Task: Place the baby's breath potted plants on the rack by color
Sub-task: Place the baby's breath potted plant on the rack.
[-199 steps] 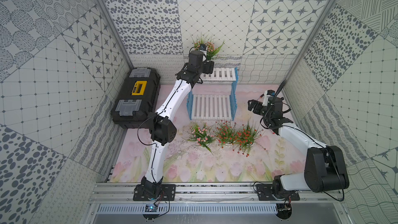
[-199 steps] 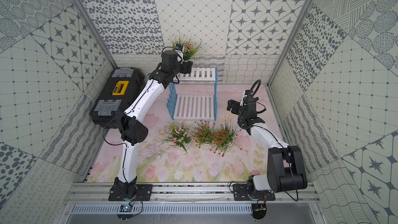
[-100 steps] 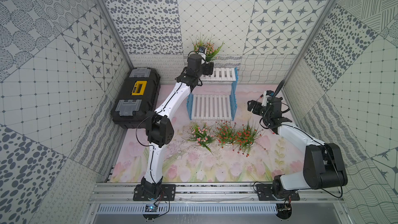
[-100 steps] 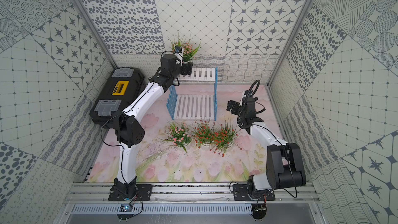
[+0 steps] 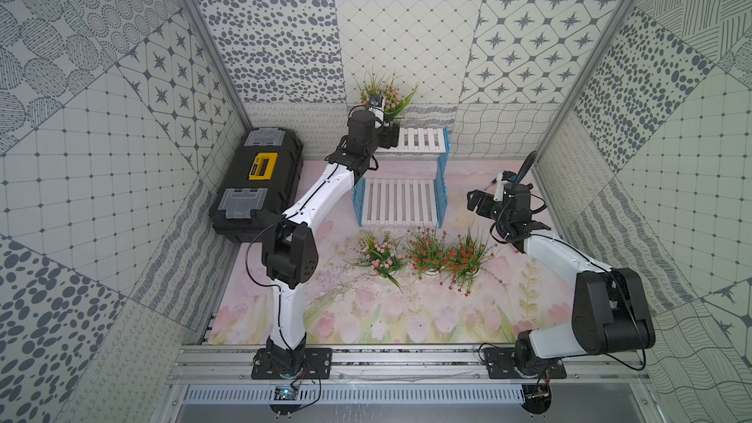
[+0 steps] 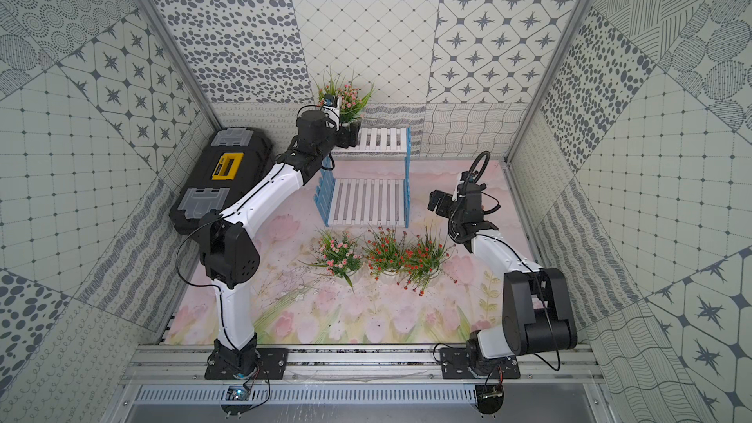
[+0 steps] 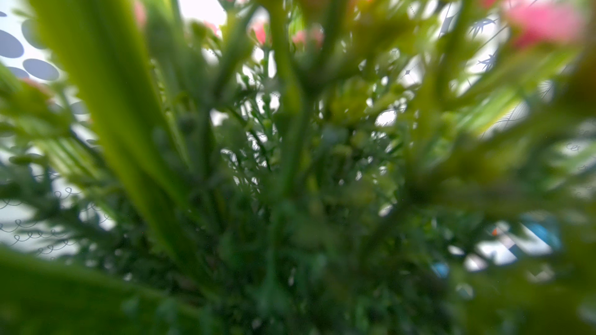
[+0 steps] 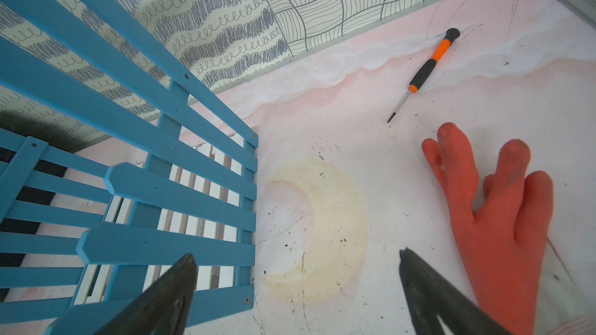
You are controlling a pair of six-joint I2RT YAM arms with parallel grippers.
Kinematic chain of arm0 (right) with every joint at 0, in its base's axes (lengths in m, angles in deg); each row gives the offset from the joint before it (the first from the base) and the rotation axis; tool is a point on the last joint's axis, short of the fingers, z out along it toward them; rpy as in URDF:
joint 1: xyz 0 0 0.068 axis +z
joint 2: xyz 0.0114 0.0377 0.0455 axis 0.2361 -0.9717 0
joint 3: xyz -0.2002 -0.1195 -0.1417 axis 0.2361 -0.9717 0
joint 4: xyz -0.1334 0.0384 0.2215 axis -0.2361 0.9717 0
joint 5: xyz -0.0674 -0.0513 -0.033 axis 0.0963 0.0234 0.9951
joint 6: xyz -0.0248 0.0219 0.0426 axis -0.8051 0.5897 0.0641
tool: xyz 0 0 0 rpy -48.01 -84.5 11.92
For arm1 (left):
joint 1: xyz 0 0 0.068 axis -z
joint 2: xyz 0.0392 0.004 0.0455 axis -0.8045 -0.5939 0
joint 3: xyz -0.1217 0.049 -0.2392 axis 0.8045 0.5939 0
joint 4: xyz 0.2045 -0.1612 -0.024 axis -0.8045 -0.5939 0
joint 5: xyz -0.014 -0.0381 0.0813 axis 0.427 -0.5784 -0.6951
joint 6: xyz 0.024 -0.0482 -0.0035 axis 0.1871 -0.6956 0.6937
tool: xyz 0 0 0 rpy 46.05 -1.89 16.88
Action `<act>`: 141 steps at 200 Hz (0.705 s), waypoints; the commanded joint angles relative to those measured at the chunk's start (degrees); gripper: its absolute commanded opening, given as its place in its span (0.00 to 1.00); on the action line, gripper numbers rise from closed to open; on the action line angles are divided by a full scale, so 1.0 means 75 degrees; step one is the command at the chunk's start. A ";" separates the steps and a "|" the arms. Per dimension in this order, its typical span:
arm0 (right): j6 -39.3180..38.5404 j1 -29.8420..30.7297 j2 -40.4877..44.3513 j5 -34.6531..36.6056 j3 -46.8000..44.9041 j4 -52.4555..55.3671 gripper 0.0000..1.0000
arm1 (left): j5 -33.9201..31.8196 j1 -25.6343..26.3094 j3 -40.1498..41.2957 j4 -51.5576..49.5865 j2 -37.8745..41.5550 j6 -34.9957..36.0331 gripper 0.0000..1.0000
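Left claw (image 5: 388,137): sat at the end of the upper tier of the rack (image 5: 419,141). The pink baby's breath plant (image 7: 290,156) stood right against it, its foliage a blur across the whole left wrist view. My fingers were hidden there, so I could not tell if they clamped the pot or stood apart.

Right claw (image 8: 296,254): jaws wide apart, nothing between them, above the floral mat (image 8: 322,130). The rack's blue side frame was just beside one finger and an orange rubber glove (image 8: 496,220) just beside the other. Farther out, near the wall, lay an orange-and-black screwdriver (image 8: 425,69).

Back toward my bases, before the lower tier, a row stood on the mat: second pink plant (image 5: 380,252), red-orange plant (image 5: 429,252), other red-orange plant (image 5: 468,258). The black toolbox (image 5: 260,181) lay well apart from the left claw.
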 commanded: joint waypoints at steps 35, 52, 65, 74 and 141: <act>-0.0056 0.0009 -0.0119 -0.0010 0.0261 -0.0102 0.98 | -0.0225 -0.0093 0.0419 0.0928 0.0467 0.0281 0.43; -0.0047 0.0009 -0.0132 -0.0015 0.0259 -0.0111 0.98 | -0.0271 -0.0118 0.0463 0.0933 0.0529 0.0320 0.43; -0.0041 0.0009 -0.0131 -0.0014 0.0262 -0.0113 0.98 | -0.0297 -0.0128 0.0484 0.0933 0.0555 0.0350 0.44; -0.0047 0.0009 -0.0119 -0.0009 0.0253 -0.0108 0.98 | -0.0300 -0.0149 0.0508 0.0950 0.0596 0.0362 0.44; -0.0038 0.0010 -0.0125 -0.0050 0.0249 -0.0108 0.98 | -0.0354 -0.0211 0.0571 0.0862 0.0606 0.0357 0.47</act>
